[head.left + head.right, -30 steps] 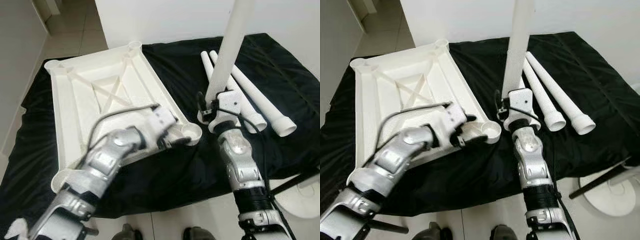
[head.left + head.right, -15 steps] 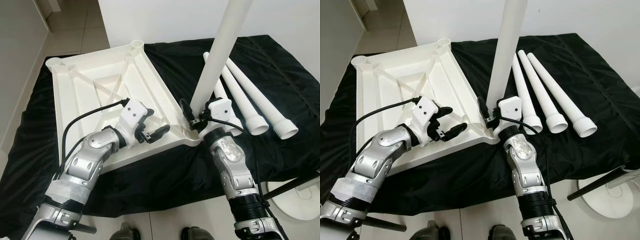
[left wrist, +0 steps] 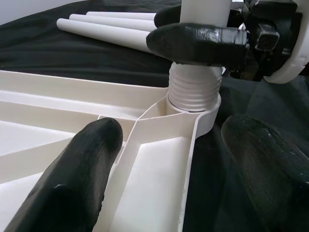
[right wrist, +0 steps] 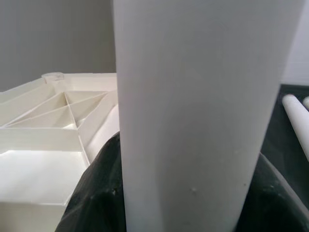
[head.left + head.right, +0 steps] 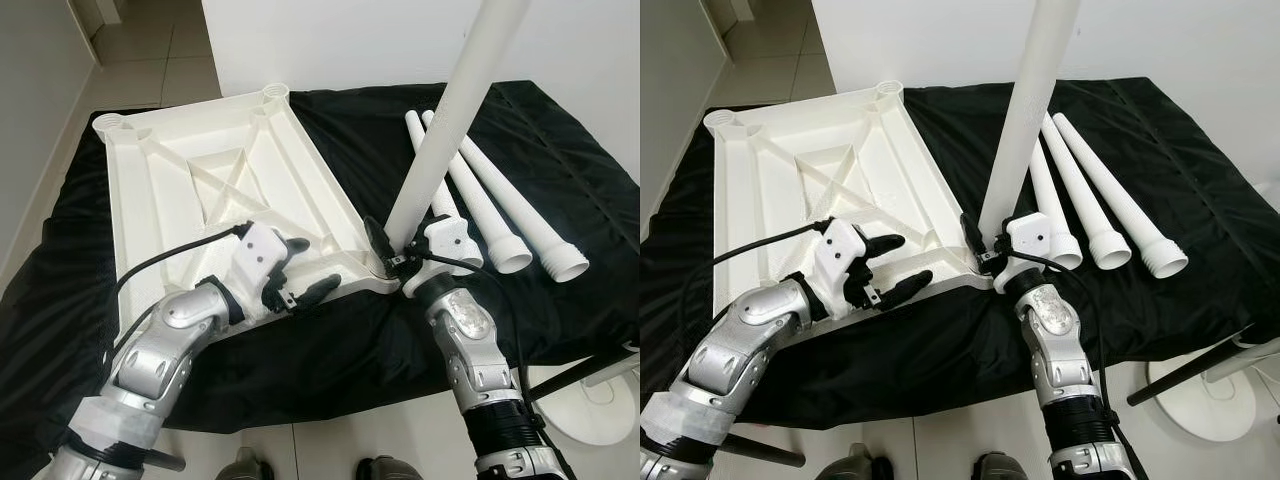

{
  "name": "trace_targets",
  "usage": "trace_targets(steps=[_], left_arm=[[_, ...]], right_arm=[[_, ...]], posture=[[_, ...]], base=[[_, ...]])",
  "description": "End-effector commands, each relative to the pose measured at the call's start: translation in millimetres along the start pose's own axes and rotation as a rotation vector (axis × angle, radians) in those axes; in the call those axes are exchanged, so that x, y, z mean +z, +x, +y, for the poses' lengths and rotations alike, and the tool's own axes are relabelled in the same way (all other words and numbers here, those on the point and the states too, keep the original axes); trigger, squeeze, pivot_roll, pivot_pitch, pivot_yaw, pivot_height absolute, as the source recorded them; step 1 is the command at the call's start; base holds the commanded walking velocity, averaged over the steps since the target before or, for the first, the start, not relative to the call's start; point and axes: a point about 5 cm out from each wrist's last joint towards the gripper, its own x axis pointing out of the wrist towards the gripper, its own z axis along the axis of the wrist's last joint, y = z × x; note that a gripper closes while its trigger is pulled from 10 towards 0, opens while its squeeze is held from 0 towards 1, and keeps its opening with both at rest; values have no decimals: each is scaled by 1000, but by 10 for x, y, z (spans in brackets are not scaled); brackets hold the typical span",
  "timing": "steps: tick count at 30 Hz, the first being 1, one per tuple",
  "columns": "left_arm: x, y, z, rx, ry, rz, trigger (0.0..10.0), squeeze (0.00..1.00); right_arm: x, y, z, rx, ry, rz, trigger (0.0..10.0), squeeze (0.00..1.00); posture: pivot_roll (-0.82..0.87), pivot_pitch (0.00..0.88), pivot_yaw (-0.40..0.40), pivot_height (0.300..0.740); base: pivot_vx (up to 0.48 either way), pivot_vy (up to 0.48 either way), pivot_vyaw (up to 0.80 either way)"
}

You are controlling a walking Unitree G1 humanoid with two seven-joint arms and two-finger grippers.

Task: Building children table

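The white table top (image 5: 200,190) lies upside down on a black cloth (image 5: 560,130). My right gripper (image 5: 385,245) is shut on a long white leg (image 5: 450,110), which stands nearly upright, leaning slightly right. In the left wrist view the leg's threaded end (image 3: 194,89) sits in the near right corner socket (image 3: 205,116). My left gripper (image 5: 308,268) is open, with its fingers (image 3: 77,179) spread over the table top's near edge just left of that corner. In the right wrist view the leg (image 4: 193,111) is close up.
Three spare white legs (image 5: 1085,195) lie side by side on the cloth to the right of the held leg. A white round stand base (image 5: 600,390) and a black rod (image 5: 580,365) are on the floor at the near right. A white wall rises behind the cloth.
The right gripper carried the leg left from over the cloth to the corner socket, where its end now sits. The left gripper moved left and stayed open.
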Motion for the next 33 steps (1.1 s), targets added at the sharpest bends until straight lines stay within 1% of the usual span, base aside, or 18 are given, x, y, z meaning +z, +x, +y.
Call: trace_targets(steps=[1, 9, 12, 15, 18, 19, 20, 25, 30, 33], left_arm=[[4, -12, -112, -142, -4, 11, 10000, 0], [13, -7, -115, -136, 1, 10, 10000, 0], [18, -5, -110, -138, -1, 10, 10000, 0], [30, -8, -95, -132, 6, 12, 10000, 0], [34, -10, -94, -132, 5, 13, 10000, 0], [42, -14, -98, -130, 4, 12, 10000, 0], [45, -15, -100, -130, 4, 12, 10000, 0], [46, -16, -105, -128, 4, 14, 10000, 0], [50, -20, -107, -126, 3, 13, 10000, 0], [50, -20, -103, -123, 3, 15, 10000, 0]], right_arm=[[-156, -82, 46, 49, -29, 77, 10000, 0], [-265, -162, 85, 132, -99, 109, 10000, 0], [-312, -174, 90, 145, -98, 127, 10000, 0], [-361, -175, 94, 138, -58, 138, 10000, 0], [-379, -173, 94, 131, -40, 141, 10000, 0], [-433, -163, 92, 88, 63, 156, 10000, 0], [-460, -156, 95, 72, 96, 164, 10000, 0], [-521, -136, 115, 65, 128, 192, 10000, 0], [-534, -101, 140, 74, 114, 219, 10000, 0], [-548, -89, 137, 70, 122, 241, 10000, 0]], posture=[[-62, 74, 36, 740], [-67, 80, 43, 740], [-67, 80, 43, 740], [-66, 84, 48, 740], [-66, 84, 48, 740], [-64, 88, 49, 740], [-64, 88, 49, 740], [-62, 90, 48, 740], [-59, 93, 48, 740], [-59, 93, 48, 740]], base=[[0, 0, 0], [0, 0, 0], [0, 0, 0], [0, 0, 0], [0, 0, 0], [0, 0, 0], [0, 0, 0], [0, 0, 0], [0, 0, 0], [0, 0, 0]])
